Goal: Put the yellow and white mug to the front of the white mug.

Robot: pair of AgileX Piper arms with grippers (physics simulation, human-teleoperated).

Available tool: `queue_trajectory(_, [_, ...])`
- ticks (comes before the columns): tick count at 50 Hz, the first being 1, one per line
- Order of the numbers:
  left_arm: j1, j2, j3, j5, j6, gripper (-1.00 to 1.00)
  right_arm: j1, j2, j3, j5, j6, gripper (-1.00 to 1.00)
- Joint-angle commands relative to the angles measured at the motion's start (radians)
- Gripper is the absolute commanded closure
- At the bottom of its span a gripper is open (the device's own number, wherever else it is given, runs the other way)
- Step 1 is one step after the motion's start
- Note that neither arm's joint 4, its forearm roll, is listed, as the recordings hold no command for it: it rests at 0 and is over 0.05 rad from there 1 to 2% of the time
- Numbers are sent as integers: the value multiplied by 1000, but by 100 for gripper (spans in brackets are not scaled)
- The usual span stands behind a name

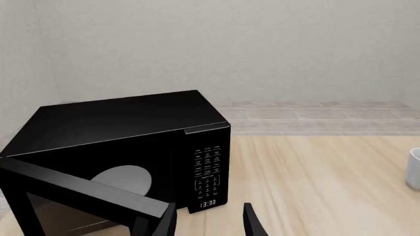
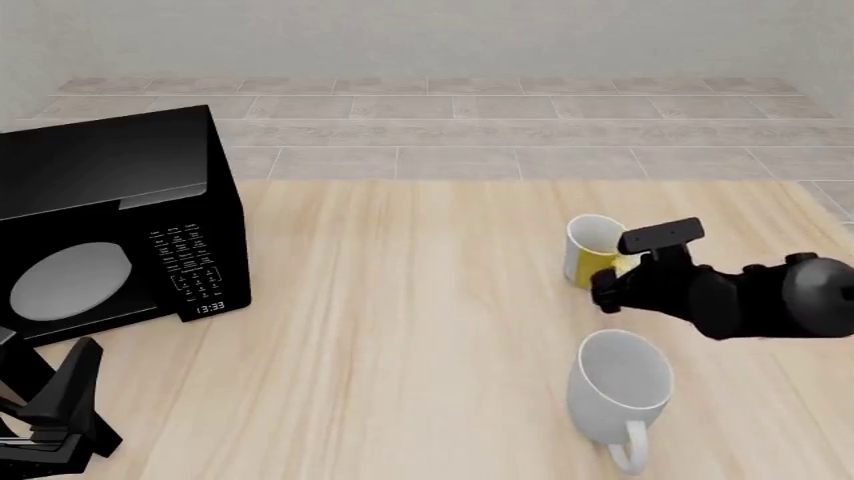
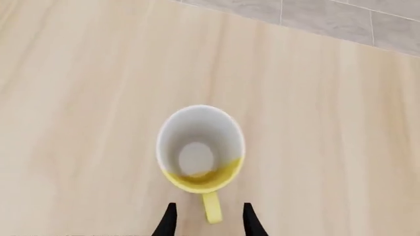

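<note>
Now hovering with the right gripper (image 3: 207, 222) just above the yellow and white mug (image 2: 589, 250), fingers apart, straddling its yellow handle (image 3: 211, 207) but not yet clamped. Standing upright at 12 o'clock from the white mug (image 2: 619, 388), so on its far side. Much nearer to the right arm. Resting idle by the open microwave (image 2: 114, 225): left gripper (image 1: 208, 222), fingers also apart. Hidden behind the right arm in the front view: the handle.
</note>
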Motion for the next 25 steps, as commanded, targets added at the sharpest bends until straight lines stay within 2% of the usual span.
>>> queue_trajectory(1, [0, 0, 0, 0, 0, -100, 2, -99, 1, 44, 2, -100])
queue_trajectory(16, [0, 0, 0, 0, 0, -100, 28, -362, 68, 159, 13, -100])
queue_trajectory(25, [0, 0, 0, 0, 0, -100, 68, -581, 176, 183, 31, -100])
